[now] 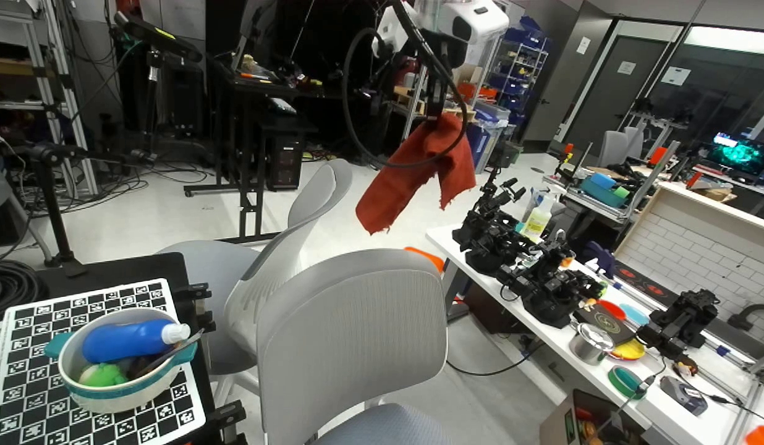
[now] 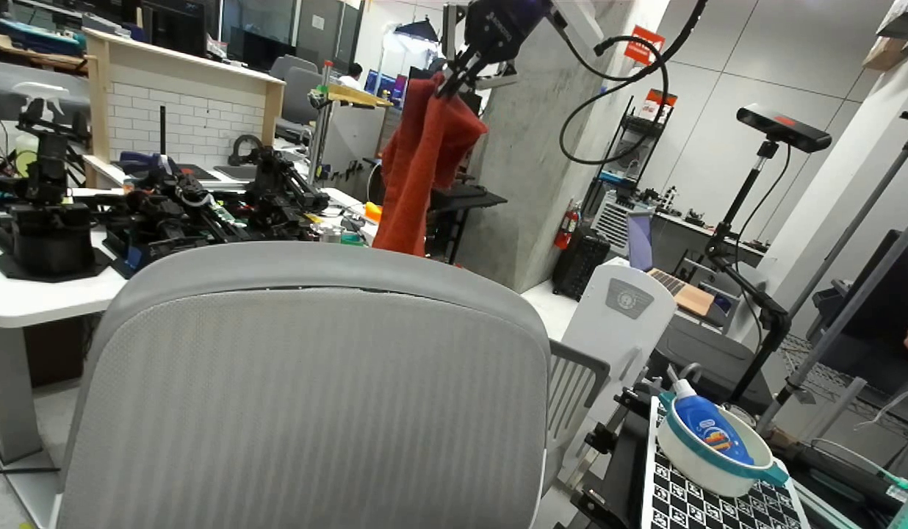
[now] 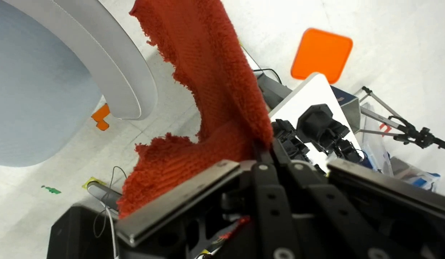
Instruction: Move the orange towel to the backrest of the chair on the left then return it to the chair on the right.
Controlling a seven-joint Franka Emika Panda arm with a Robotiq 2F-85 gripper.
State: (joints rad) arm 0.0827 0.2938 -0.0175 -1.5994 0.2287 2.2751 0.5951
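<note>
The orange-red towel [image 1: 413, 170] hangs in folds from my gripper [image 1: 434, 116] in the air. It also shows in an exterior view [image 2: 413, 169], where its lower end drops behind the top of a large grey chair backrest [image 2: 307, 397]. My gripper [image 2: 454, 84] is shut on the towel's upper part. In the wrist view the towel [image 3: 211, 72] comes out from the fingertips [image 3: 267, 147]. Two grey chairs stand below: a front backrest [image 1: 351, 327] and a side-on backrest [image 1: 283, 241] to its left. I cannot tell whether the towel touches a chair.
A white table [image 1: 456, 244] with black robot arms [image 1: 512, 247] stands beside the chairs. A cart with a checkered board [image 1: 23, 371] holds a pot [image 1: 110, 402] with a blue bottle [image 1: 131, 340]. A chair's curved edge [image 3: 132, 79] and an orange square [image 3: 321, 55] show in the wrist view.
</note>
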